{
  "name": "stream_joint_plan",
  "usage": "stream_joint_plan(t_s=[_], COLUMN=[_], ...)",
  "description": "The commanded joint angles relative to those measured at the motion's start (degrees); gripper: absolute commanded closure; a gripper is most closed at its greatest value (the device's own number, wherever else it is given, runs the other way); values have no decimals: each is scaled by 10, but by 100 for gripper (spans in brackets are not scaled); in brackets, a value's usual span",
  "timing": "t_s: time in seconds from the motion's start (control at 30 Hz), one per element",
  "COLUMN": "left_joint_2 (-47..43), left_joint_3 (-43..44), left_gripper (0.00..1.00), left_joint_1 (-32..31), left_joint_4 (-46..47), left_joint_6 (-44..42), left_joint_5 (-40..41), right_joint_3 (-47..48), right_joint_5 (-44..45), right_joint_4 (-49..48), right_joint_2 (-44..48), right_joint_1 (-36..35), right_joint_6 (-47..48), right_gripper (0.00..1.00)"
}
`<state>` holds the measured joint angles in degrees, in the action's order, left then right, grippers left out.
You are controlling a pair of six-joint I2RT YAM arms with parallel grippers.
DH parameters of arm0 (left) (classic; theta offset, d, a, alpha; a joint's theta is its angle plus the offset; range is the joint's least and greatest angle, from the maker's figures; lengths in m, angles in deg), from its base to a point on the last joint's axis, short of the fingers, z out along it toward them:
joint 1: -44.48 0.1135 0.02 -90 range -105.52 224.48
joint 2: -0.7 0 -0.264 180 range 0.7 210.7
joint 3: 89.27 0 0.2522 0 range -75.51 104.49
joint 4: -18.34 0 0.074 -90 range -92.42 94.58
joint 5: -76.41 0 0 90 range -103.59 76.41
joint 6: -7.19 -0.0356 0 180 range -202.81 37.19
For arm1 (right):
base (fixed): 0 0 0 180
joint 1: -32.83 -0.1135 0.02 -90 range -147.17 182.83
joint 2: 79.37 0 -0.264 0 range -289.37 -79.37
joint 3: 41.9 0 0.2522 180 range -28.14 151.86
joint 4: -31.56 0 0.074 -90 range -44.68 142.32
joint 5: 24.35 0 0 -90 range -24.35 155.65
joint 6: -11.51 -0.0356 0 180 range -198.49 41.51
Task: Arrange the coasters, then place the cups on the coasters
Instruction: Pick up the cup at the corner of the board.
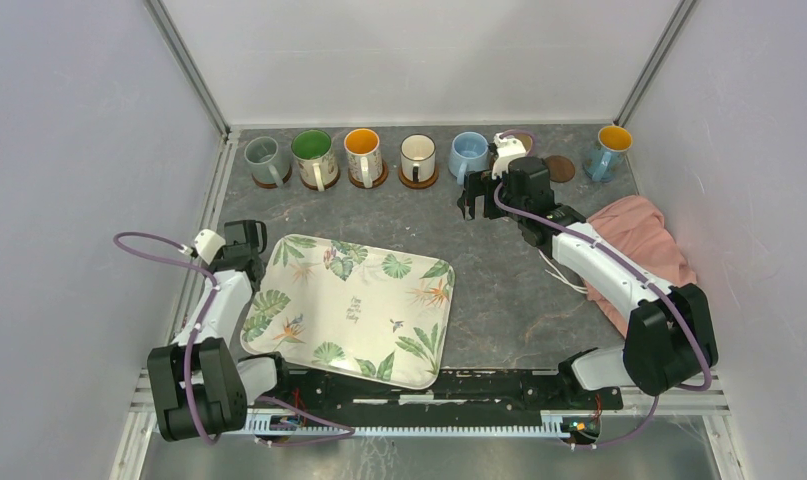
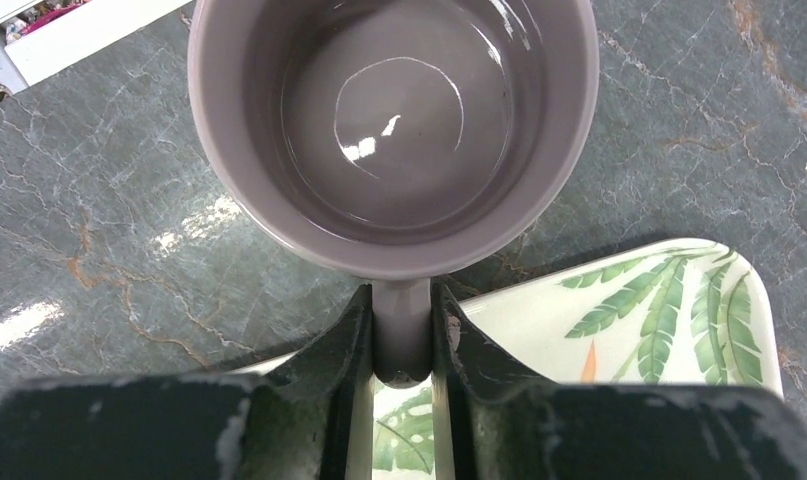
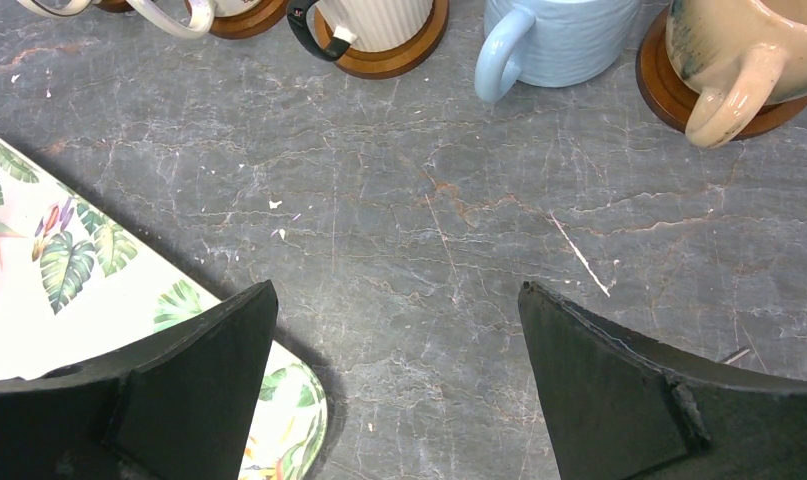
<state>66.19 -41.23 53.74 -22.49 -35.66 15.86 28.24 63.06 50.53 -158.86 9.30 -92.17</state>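
Pinching the mauve mug by its handle, the left end effector sits behind it.

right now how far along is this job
Done: the grey-green mug through the cream ribbed mug sit on brown wooden coasters. In hand: the left tool grips the mauve ceramic mug by its handle. Left: the dark brown round coaster stands empty.

Cups on coasters at back — mauve cup apart.
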Motion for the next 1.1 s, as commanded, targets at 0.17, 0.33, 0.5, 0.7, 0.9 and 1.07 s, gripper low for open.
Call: stream_joint_plan(t_s=[0.17, 0.33, 0.5, 0.7, 0.9, 1.07], left_joint_2=[-52, -74, -86, -93, -97, -96], left_joint_3=[23, 32, 42, 54, 65, 72], left_gripper=[98, 98, 98, 98, 98, 98], left_joint_1=[-11, -28, -45, -71, -86, -109], left_joint_4=[-5, -18, -29, -43, -50, -53], left_joint_6=[1, -7, -11, -12, -14, -16], left_joint_5=[13, 29, 44, 65, 81, 84], right_joint_3=[3, 2, 2, 2, 2, 2], right_joint_5=[0, 0, 0, 0, 0, 0], right_joint_4=[-20, -20, -21, -21, -21, -21], right_joint_2=[1, 1, 2, 2, 2, 1], right_joint_1=[-3, -2, -2, -2, -2, -2], right_joint_6=[4, 4, 4, 4, 4, 4], right_gripper=[2, 2, 2, 2, 2, 2])
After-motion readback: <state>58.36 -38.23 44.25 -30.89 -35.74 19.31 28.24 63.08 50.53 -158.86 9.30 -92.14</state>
